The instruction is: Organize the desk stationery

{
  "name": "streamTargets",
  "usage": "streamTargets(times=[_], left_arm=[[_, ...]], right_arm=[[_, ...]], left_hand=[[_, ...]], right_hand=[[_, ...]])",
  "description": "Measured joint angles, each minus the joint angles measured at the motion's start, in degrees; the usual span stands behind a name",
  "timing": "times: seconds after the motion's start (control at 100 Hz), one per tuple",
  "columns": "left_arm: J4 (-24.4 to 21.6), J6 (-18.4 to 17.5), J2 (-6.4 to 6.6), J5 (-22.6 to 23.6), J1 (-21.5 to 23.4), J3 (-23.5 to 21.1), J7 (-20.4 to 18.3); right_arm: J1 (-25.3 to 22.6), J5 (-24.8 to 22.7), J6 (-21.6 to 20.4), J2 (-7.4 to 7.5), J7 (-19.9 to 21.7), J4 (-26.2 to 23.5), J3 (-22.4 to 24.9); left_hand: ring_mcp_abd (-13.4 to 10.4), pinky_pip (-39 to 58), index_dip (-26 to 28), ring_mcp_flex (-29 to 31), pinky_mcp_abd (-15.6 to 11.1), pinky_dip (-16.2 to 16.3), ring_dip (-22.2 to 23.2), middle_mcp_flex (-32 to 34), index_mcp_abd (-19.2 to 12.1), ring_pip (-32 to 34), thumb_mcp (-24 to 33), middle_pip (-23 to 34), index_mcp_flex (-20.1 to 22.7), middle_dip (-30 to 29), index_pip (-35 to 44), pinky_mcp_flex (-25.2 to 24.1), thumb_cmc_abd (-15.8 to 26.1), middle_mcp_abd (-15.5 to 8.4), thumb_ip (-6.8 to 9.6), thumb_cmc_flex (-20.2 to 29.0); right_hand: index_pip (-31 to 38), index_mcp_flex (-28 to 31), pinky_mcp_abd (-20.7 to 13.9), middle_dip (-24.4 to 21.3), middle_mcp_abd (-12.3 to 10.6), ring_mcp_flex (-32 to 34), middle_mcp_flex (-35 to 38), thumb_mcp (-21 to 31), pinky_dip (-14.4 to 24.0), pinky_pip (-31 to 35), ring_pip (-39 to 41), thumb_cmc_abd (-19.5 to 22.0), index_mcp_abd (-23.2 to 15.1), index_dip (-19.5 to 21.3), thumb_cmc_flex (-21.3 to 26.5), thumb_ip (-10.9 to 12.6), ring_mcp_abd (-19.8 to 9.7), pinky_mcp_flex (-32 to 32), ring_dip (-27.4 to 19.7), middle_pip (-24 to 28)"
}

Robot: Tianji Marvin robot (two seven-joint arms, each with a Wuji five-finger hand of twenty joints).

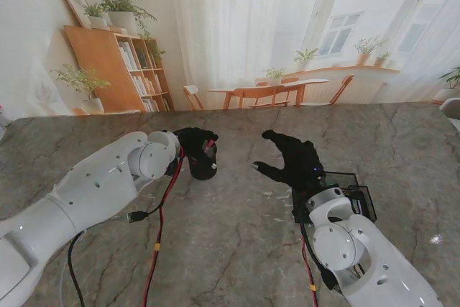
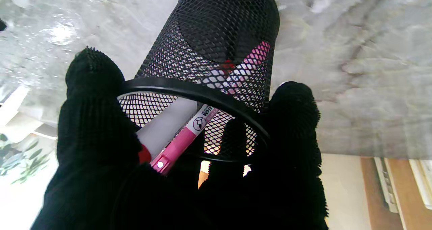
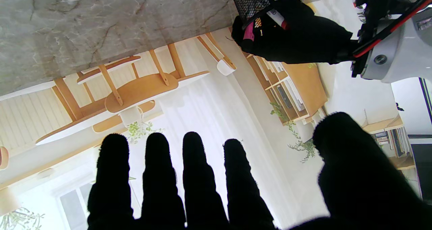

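Mid-tidying: left hand clamped on mesh cup holding pink marker, right hand at 3 o'clock, fingers spread, empty; next, stand cup upright

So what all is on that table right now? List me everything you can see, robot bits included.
Mesh pen cup: one, black, held in the left hand, on the table's left half.
Marker: one, pink with a white label, inside the pen cup, its end sticking out of the rim.
Second pen: one, white barrel with a red end, inside the pen cup beside the marker.
Mesh tray: one, black, on the table's right half, partly hidden behind the right arm.
Table: one, grey marble pattern.
Left hand: one, black glove, closed around the pen cup.
Right hand: one, black glove, fingers spread, holding nothing.
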Motion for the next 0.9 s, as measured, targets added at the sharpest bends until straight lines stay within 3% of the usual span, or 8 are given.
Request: streamTargets(times=[0.16,0.65,0.75,0.83,0.9], left_arm=[[-1.55,-1.91,0.08,-1.47,0.89,0.02,-0.64],[-9.11,-6.95,0.98,-3.91,5.41,-0.48,-2.55],[-9.41,-9.35,1.07,-3.98,5.33,0.53,-2.62],[-9.55,-10.38,1.21,-3.84,4.88,1.8,-2.98],[-9.57,-10.92,1.28,-3.16,4.59,2.44,-3.23]], right_arm=[[-0.07,0.32,0.13,-0.07,-0.12,0.01,0.05],[-0.16,0.49,0.07,-0.16,-0.71,0.18,0.13],[-0.26,0.47,0.07,-0.19,-0.94,0.18,0.2],[-0.32,0.46,0.08,-0.21,-1.09,0.18,0.22],[-0.36,0.46,0.08,-0.21,-1.11,0.19,0.24]], left_hand=[[0.59,0.0,0.0,0.22,-1.46,-0.04,2.03,0.11,-0.03,0.53,-0.03,0.0,-0.01,0.95,0.77,0.21,-0.6,0.22,0.0,-0.01],[1.1,0.01,-0.91,0.23,-2.65,0.52,3.18,0.99,-0.29,2.74,-0.06,0.0,0.0,0.83,1.97,0.27,-1.11,0.18,0.0,-0.54],[1.17,0.01,-1.55,0.23,-2.84,1.35,3.92,1.2,-0.38,3.28,-0.09,0.84,0.01,-3.96,1.99,0.19,-1.11,0.12,0.0,-0.66],[2.96,0.01,-2.06,0.3,-2.89,1.94,3.1,1.13,-1.44,3.85,-0.09,0.88,0.02,-7.63,1.97,-0.2,-1.12,-0.4,-0.01,-0.66],[3.16,0.06,-2.35,0.35,-2.89,2.05,3.03,0.76,-1.54,3.98,-0.09,1.02,0.01,-10.52,1.28,-0.81,-1.12,-0.64,-0.01,-0.66]], right_hand=[[0.0,0.0,0.0,0.01,0.01,0.0,0.01,0.0,0.01,0.0,0.0,0.0,0.01,-0.03,0.0,0.0,0.01,0.0,0.0,0.0],[0.01,0.01,0.0,0.03,0.01,0.0,0.01,0.0,0.45,0.0,0.0,0.05,0.02,-0.1,0.01,0.0,0.01,0.0,0.01,0.0],[0.01,0.01,0.0,0.03,0.02,0.0,0.02,0.0,0.45,0.0,0.0,0.21,0.02,-0.12,0.01,0.0,0.01,0.0,0.01,0.0],[0.02,0.01,0.0,0.03,0.02,0.0,0.02,0.0,0.45,0.0,0.0,0.22,0.02,-0.12,0.01,0.0,0.01,0.0,0.01,0.0],[0.02,0.01,0.0,0.03,0.02,0.0,0.02,0.0,0.45,0.0,0.0,0.22,0.03,-0.13,0.01,0.0,0.01,0.0,0.01,0.0]])
